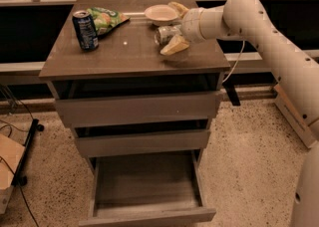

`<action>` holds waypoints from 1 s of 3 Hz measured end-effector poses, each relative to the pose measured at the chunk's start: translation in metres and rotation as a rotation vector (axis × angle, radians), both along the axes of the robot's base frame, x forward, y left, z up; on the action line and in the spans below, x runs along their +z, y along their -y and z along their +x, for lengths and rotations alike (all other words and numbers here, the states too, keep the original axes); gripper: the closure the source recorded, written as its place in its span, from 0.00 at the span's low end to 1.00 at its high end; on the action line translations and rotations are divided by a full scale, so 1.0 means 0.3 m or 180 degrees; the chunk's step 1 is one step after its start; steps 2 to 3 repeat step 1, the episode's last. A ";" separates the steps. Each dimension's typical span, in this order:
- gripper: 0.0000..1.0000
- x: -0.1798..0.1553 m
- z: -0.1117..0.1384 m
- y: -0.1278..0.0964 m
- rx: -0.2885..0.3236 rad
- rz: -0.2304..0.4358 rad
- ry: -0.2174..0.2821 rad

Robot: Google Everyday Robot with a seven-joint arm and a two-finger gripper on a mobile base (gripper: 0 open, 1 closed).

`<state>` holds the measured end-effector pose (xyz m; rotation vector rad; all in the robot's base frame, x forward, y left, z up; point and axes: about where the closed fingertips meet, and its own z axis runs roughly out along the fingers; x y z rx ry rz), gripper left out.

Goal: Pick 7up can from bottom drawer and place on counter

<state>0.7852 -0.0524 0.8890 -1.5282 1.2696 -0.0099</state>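
Place step. The cream two-finger gripper (172, 28) is open over the small silvery 7up can (164, 34), lying sideways on the right rear of the glossy grey-brown counter (129, 52). The can's resting on the top. Deep wooden bottom drawer (149, 191) is open. Next, I'd say: retreat clear of the pale shallow bowl (160, 14) just beside. A smooth round can on a slick top may roll. Dark blue can (85, 30) and crinkly green bag (105, 18) are close together.

counter (124, 52): glossy wood | 7up can (166, 34): shiny metal | open claw (174, 27) above counter: smooth cream plastic
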 end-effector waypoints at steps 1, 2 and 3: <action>0.00 0.000 0.000 0.000 0.0000 0.0000 0.0000; 0.00 0.000 0.000 0.000 0.0000 0.0000 0.0000; 0.00 0.000 0.000 0.000 0.0000 0.0000 0.0000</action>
